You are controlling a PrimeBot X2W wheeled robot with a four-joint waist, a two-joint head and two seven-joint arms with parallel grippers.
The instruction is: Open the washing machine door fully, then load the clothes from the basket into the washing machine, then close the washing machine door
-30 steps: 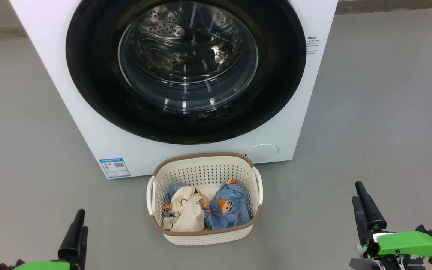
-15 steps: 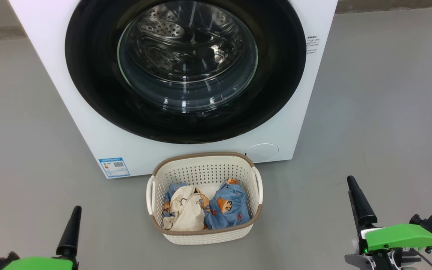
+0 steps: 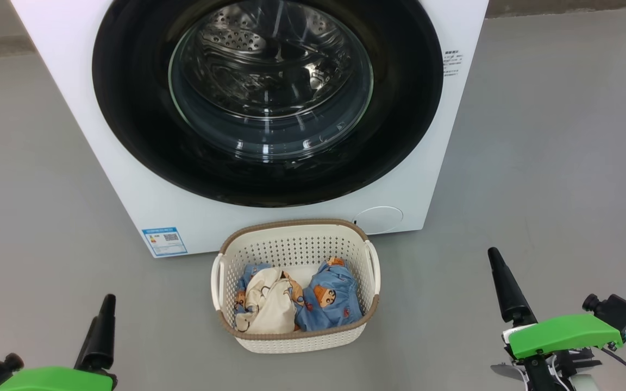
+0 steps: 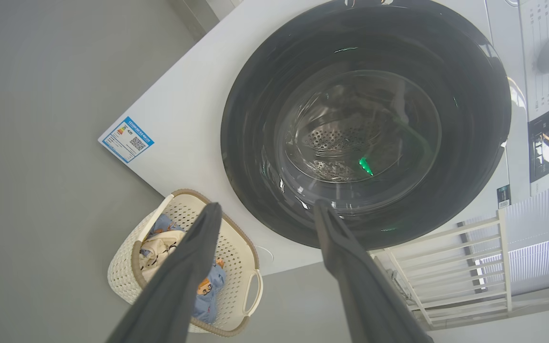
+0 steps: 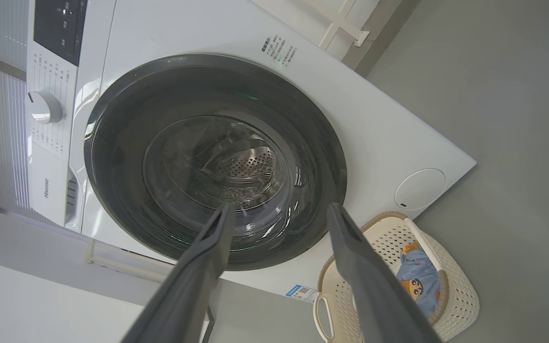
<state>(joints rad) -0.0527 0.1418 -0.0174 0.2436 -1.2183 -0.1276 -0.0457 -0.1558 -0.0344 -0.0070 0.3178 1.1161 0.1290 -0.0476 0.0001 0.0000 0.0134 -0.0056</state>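
Note:
The white washing machine (image 3: 74,81) stands ahead, and its round black-ringed washing machine door (image 3: 128,108) lies flush against the front, the steel drum showing through the glass. The cream basket (image 3: 296,224) sits on the floor right in front of it. It holds the clothes: a blue bear-print garment (image 3: 329,298) and one turned cream side up (image 3: 267,304). My left gripper (image 3: 107,304) is low at the left and my right gripper (image 3: 495,260) low at the right, both well clear of the basket. In the wrist views the left gripper (image 4: 266,206) and right gripper (image 5: 280,207) stand open and empty.
Grey floor spreads on both sides of the machine. A blue label sticker (image 3: 164,241) and a round white cap (image 3: 378,220) sit low on its front. A control knob (image 5: 45,107) is on the top panel. A white slatted rack (image 4: 446,257) stands beside the machine.
My right gripper has moved up and a little left in the head view. The left gripper has risen slightly. Door, basket and clothes have not moved.

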